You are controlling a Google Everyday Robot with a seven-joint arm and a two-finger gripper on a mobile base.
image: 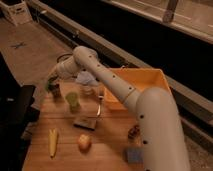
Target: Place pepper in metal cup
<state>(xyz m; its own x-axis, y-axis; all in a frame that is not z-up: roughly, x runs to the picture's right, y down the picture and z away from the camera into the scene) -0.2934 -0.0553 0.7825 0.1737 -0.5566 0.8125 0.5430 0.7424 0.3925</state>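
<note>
Count, one of each: pepper (50, 82), metal cup (55, 92), green cup (73, 101), glass jar (88, 90), orange bin (142, 79), sponge (85, 122), yellow corn-like piece (52, 142), round yellowish fruit (84, 142), blue-grey block (134, 155), brown lump (133, 131). All but the pepper sit on the wooden tabletop (109, 142).

Hard to read: the white arm (116, 89) sweeps from lower right to upper left and covers the tabletop's right side and part of the bin. The brown lump is half hidden at the arm's edge. The metal cup is dark against a dark background at the tabletop's far-left corner, so its rim is unclear. A thin pale stick-like thing (100, 107) stands beside the bin; what it is cannot be told.

Pincer (54, 79): upper left of the frame, pointing slantwise down to the left, right over the metal cup. How far open it is cannot be told. The pepper shows only as a short green sliver at the pincer's tip, just above the cup's mouth; whether its lower end is inside the cup cannot be told.
</note>
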